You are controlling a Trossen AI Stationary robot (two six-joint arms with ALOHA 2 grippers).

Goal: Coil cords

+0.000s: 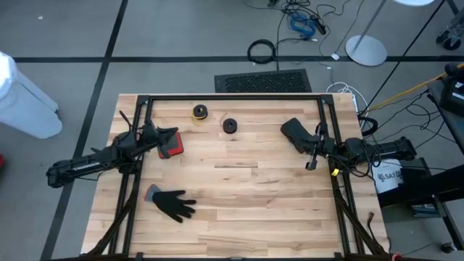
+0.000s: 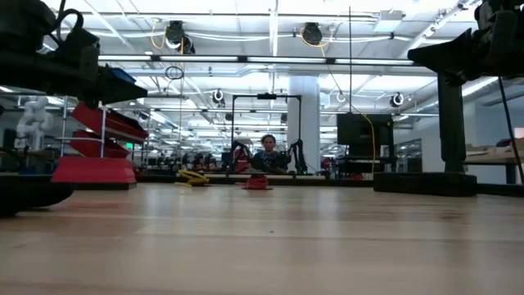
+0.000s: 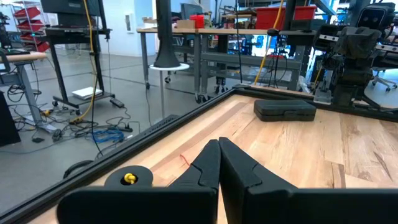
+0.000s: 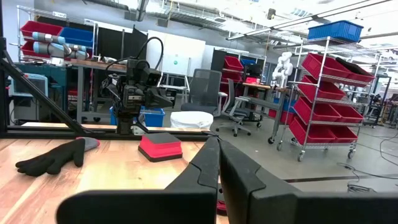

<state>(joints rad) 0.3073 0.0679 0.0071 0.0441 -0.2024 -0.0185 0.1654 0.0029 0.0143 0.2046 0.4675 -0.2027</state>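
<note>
While both arms sit parked at the table's [image 1: 239, 210] sides, your left tool [image 1: 172, 135] and right tool [image 1: 285, 128] are clenched on nothing. Yellow cord [image 1: 199, 112] and red cord [image 1: 230, 125] lie coiled near the far edge, just beside each other, apart from both tools. Red block [image 1: 172, 148] sits next to the left tool; black glove [image 1: 174, 204] lies near you.
</note>
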